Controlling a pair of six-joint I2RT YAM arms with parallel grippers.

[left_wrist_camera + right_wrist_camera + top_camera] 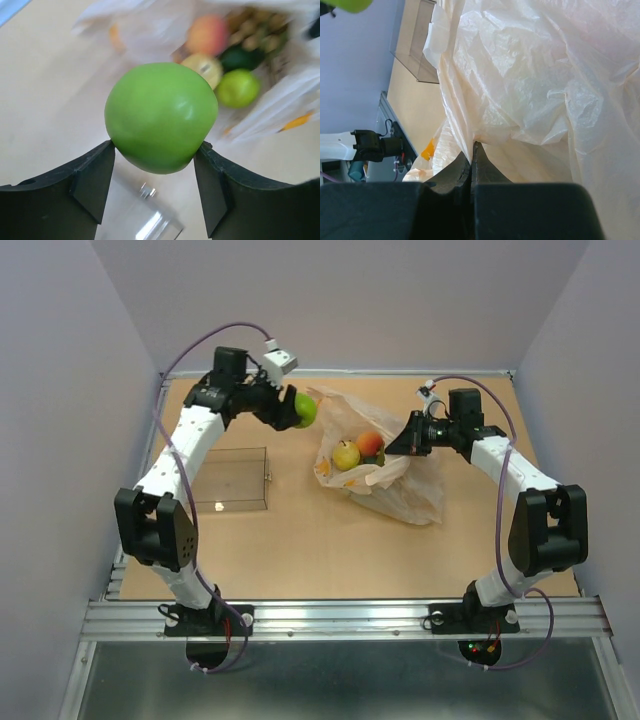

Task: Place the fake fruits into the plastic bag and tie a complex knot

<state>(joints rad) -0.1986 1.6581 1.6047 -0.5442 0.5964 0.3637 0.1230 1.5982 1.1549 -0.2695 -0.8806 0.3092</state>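
While several fake fruits (346, 455) sit in the crinkly banana-print plastic bag (415, 495) your closed right gripper (398, 447) pinches by the rim, your left gripper (156, 147) clamps a round green apple (161, 115) beside it, so knotting's way off.

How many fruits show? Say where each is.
6: green apple in left end effector; peach, yellow apple, dark green fruit, lime-green fruit, brownish grape bunch in plastic bag. Others may be hidden.

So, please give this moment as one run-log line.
left gripper: holds green apple near bag | right gripper: shut on bag edge | inside bag: other fruits
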